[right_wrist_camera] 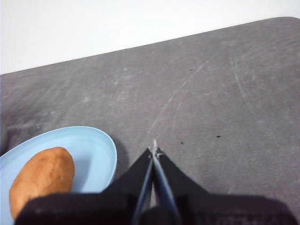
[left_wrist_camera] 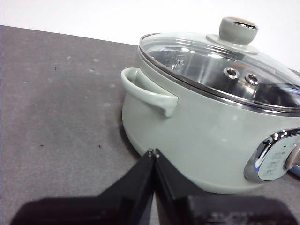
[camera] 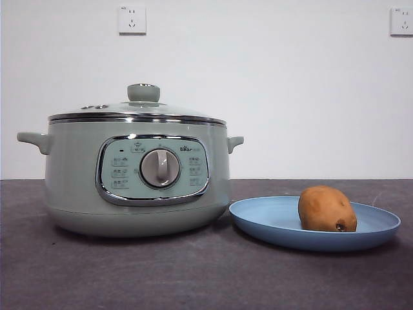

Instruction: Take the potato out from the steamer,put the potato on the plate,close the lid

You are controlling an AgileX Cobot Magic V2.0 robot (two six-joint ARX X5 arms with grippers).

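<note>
Brown-orange potato (camera: 326,209) lying on light-blue plate (camera: 264,223), glass lid (camera: 135,111) seated on steamer (camera: 71,181); left gripper (left_wrist_camera: 153,152) and right gripper (right_wrist_camera: 154,149) both closed, empty, nothing left to reach.

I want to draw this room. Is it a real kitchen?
Probably not; it looks more like a test room. A steamer and a plate with a potato sit on a bare dark table, against a plain white wall with sockets.

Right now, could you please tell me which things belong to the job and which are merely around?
Job things:
potato, lying on the plate
steamer
lid, closed on the steamer

Merely around:
table
two wall sockets
</note>
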